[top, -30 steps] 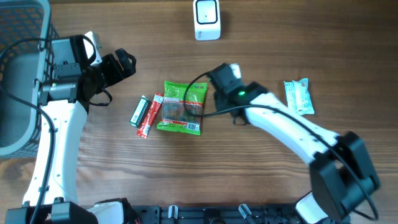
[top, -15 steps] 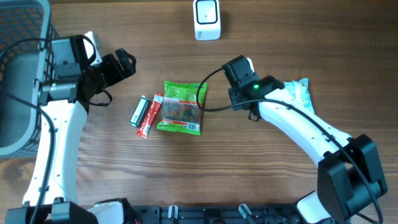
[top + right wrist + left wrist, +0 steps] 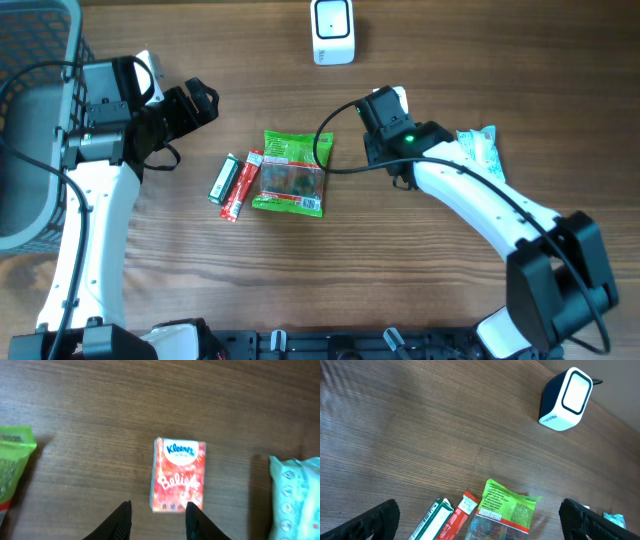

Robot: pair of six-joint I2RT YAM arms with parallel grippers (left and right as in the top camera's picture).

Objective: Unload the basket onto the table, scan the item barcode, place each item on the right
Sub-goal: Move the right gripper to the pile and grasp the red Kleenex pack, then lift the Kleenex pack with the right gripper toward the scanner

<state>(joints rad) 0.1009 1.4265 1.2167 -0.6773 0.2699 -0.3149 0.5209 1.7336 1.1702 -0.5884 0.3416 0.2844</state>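
The tissue pack [image 3: 178, 475] lies flat on the table [image 3: 100, 400] between the green packet [image 3: 12, 465] and the teal pack [image 3: 295, 495], just beyond the right gripper [image 3: 159, 506], whose jaws are parted and empty; the left gripper [image 3: 477, 512] is spread wide with nothing in it, and the scanner [image 3: 332, 30] stands well apart.

R wrist view: red tissue pack [image 3: 178, 476] reads "Kleenex" in blue on a white oval at top, w/ "Believe" in white script below; row of tiny marks along bottom edge, illegible. Pale green pack [image 3: 297, 492] has small icons, no legible txt. L wrist view: scanner [image 3: 565, 400] has small lettering, green bag [image 3: 507, 507] dense print, both too small to read.
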